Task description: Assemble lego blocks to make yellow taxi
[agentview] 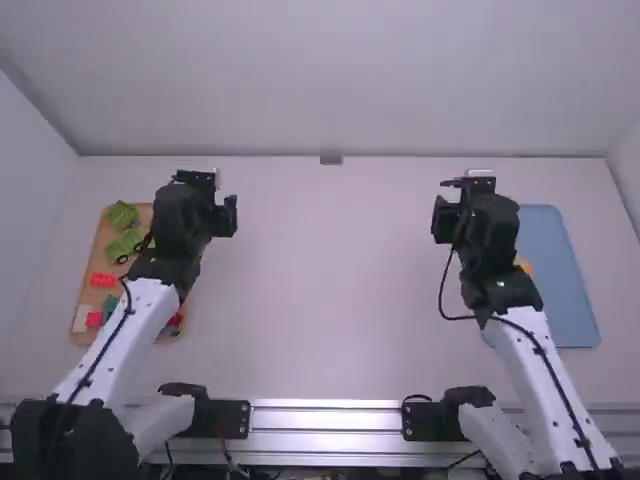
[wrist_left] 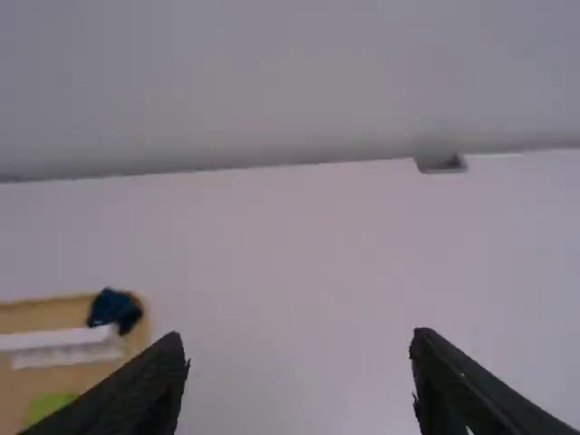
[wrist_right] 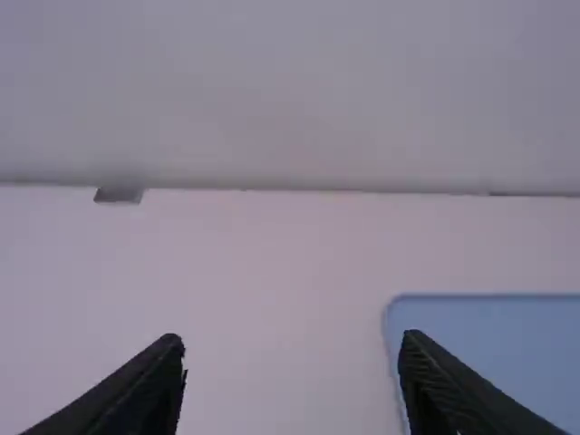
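Green wheeled brick pieces [agentview: 122, 216] and a red brick [agentview: 103, 280] sit in the tan tray [agentview: 98, 262], left of the left gripper [agentview: 228, 215], its fingers wide apart; and here's the right gripper [agentview: 445, 220], fingers parted too, blue tray [agentview: 570, 300] to its right, a yellow-orange piece [agentview: 525, 267] peeking past the arm.

In the high view I see the white table [agentview: 330, 290] across the middle of the frame, below a pale wall [agentview: 330, 80] that fills the top and continues down both sides. I find a small grey block [agentview: 331, 157] at the table's far edge, upper centre, and a silvery metal rail [agentview: 325, 418] crossing the bottom.
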`<action>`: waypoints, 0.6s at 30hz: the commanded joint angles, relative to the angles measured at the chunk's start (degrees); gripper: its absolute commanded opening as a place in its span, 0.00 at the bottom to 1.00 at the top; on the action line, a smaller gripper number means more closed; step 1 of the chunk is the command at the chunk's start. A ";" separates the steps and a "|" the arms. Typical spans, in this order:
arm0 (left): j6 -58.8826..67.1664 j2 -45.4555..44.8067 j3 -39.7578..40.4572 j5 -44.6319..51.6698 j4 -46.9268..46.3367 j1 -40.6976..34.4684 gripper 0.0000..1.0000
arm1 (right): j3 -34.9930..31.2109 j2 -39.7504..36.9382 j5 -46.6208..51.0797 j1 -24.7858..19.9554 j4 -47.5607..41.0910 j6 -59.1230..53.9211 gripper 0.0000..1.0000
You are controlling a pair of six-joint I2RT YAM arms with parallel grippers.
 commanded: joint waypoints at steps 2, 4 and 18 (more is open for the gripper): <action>0.34 -5.00 -4.54 0.47 0.05 1.39 0.57 | -4.45 -4.96 -6.22 -4.28 3.49 0.27 0.55; 0.34 -7.80 -7.34 0.47 0.05 1.39 0.52 | -7.35 -7.85 -6.22 -5.56 4.51 0.27 0.50; 0.34 -26.29 -25.83 0.47 0.05 1.39 0.20 | -25.61 -26.11 -6.22 -5.56 4.51 0.27 0.18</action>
